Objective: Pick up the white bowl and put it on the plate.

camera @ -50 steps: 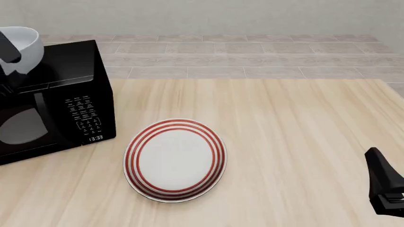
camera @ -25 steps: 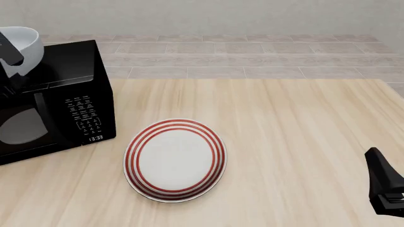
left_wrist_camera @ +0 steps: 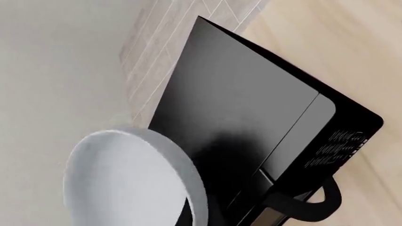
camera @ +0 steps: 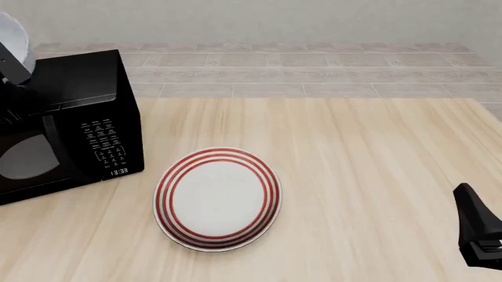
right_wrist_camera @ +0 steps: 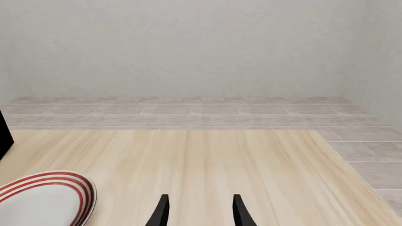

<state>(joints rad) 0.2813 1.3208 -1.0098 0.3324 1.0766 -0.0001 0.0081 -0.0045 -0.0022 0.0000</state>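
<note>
Light wood-grain table (camera: 353, 176) fills most of the front view, with a grey tiled floor and a plain pale wall behind it. A black box-shaped microwave oven (camera: 74, 126) with a white-lettered keypad and a lit clock stands at the table's left side.

The round flat white plate with three red rings at its rim (camera: 217, 198) lies flat on the table, just right of the microwave oven and apart from it.

The plain glossy white round bowl (camera: 16, 36) is in the air at the far left edge of the front view, above the microwave oven and tilted on its side. The left gripper (camera: 9, 67) holds it by the rim; the left wrist view shows the bowl (left_wrist_camera: 135, 181) close in front of the camera, over the oven's top.

The right gripper (right_wrist_camera: 199, 210) hangs low at the table's right side, well apart from the plate, jaws parted by a narrow gap with nothing between them.
</note>
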